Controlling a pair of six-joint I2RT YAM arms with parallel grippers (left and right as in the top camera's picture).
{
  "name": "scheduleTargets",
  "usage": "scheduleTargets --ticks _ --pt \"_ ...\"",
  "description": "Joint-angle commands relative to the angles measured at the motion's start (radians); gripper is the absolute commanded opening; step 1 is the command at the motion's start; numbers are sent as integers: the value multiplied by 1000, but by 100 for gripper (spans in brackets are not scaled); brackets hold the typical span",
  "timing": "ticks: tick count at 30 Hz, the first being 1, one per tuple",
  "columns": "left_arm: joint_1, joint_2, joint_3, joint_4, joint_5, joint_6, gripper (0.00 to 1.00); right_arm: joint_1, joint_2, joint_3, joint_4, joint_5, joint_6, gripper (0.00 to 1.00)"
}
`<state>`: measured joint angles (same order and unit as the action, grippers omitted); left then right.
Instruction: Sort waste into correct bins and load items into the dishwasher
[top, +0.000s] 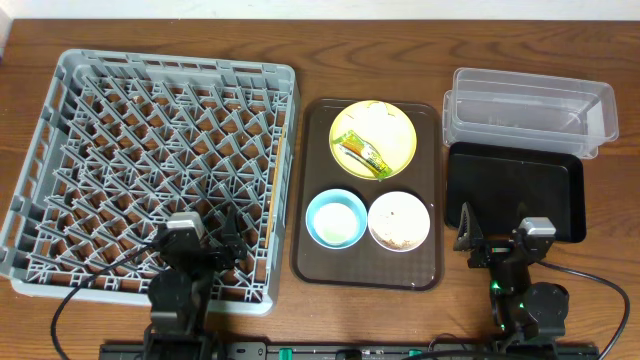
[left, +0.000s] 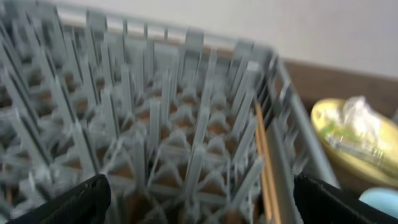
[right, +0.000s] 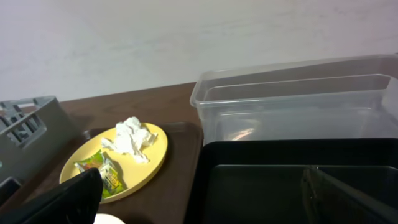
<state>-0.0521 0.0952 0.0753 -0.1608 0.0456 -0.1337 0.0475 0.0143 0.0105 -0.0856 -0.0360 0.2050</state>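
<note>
Dark wood surface (top: 300, 40), plain pale wall behind. Nothing sorted yet, by the look of it

- grey dish rack (top: 60, 150) sits on the left arm's side. Clear tub (top: 530, 105) and black tray (top: 515, 190) sit on the right arm's side, touching, tub at the back
- brown serving tray (top: 312, 200) lies between them, probably staged so either arm can reach it
- on it: yellow plate (top: 400, 130) at the back carrying the green-and-yellow wrapper (top: 362, 153) and white tissue (top: 372, 118). Blue bowl (top: 335, 218) and white bowl (top: 398, 220) stand side by side in front, with pale crumbs (top: 400, 238) in the white one
- left fingers (top: 230, 240) are spread wide, holding nothing, over the rack's near edge
- right fingers (top: 470, 232) are also spread and holding nothing, over the black tray's near edge
- my read: each arm is parked next to its own drop zone

Hard to see:
- left wrist view is blurred, with the plate cut off at the right edge and the blue bowl only a sliver
- a thin wooden stick (top: 272, 190) lies in the rack's right side, maybe chopsticks, can't confirm
- the blue bowl looks empty from overhead
- nothing seen in either bin, though glare on the tub hampers that
- arm bases are cut off at the bottom of the overhead view
</note>
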Motion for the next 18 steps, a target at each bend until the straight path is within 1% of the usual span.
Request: scheduleTargets --ticks 1,5,8,10,13,17,18 --pt "5 71 73 -43 -8 2 96 12 14 33 -38 -45 15 99" --pt "5 160 166 -127 -8 2 95 12 55 84 -104 -52 15 99" --pt "5 240 274 -231 -9 2 96 12 134 164 -185 -69 14 99" --pt "5 280 313 -263 -9 2 96 12 186 211 -217 -89 13 100" --pt "5 356 375 -326 -8 2 96 12 296 303 -266 -121 -33 99" --pt "5 478 497 -485 -8 -2 96 12 545 504 -381 -159 -92 99" --pt "5 497 518 -506 -8 -2 96 12 579 532 -399 -173 -100 99"
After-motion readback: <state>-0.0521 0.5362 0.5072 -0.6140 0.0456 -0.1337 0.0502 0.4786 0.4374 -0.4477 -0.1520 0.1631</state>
